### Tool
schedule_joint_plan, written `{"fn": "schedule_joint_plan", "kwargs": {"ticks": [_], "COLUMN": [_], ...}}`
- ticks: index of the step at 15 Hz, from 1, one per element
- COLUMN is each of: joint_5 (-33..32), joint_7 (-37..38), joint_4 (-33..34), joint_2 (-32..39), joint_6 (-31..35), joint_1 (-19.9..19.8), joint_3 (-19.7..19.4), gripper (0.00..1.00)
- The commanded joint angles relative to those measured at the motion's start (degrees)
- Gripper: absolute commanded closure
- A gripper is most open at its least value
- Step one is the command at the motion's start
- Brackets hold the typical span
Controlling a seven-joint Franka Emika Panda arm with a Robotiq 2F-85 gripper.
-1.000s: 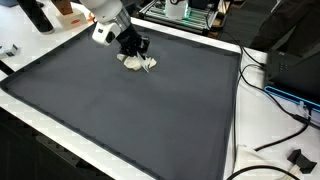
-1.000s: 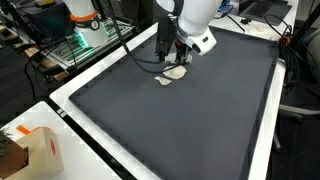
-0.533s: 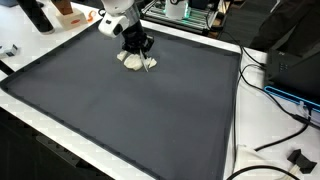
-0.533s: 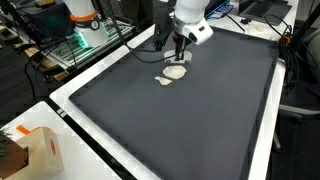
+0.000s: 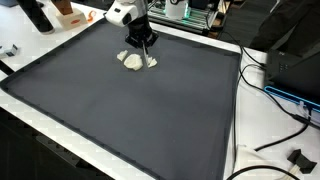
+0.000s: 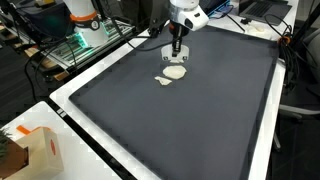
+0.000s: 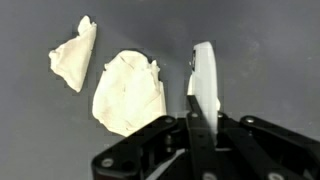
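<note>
My gripper (image 7: pixel 197 118) is shut on a thin white scraper (image 7: pixel 204 85) that sticks out past the fingertips, edge-on to the wrist view. Below it on the dark grey mat (image 7: pixel 270 60) lie three cream scraps, a larger rounded one (image 7: pixel 128 95), a smaller pointed one (image 7: pixel 73 55) to its left and another small one to its right. In both exterior views the gripper (image 5: pixel 146 47) (image 6: pixel 176 48) hangs a short way above the cream scraps (image 5: pixel 132 60) (image 6: pixel 174 72), near the far side of the mat. The held scraper (image 5: pixel 149 62) dangles beside them.
The large dark mat (image 5: pixel 130 110) (image 6: pixel 200 120) is framed by a white table border (image 5: pixel 60 150). Racks with electronics (image 6: pixel 85 40) and cables (image 5: pixel 280 130) stand around the table. An orange-and-white box (image 6: pixel 35 150) sits at a near corner.
The gripper was low on the scraps a second ago. It has since risen off the mat and drifted toward the far edge, taking the white scraper with it. The cream scraps stay put.
</note>
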Motion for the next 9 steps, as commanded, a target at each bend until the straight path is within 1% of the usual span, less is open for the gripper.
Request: {"fn": "schedule_joint_plan", "kwargs": {"ticks": [1, 5, 9], "joint_5": [-2.9, -4.6, -4.6], "joint_7": [3.4, 5.2, 6.0], "joint_4": [-4.9, -6.7, -8.2], "joint_2": [-5.8, -10.1, -14.6], "joint_6": [1.6, 1.4, 0.8], "joint_1": [1.4, 2.0, 2.3], "joint_3": [-0.7, -0.9, -1.2], "gripper": [0.99, 0.99, 0.99]}}
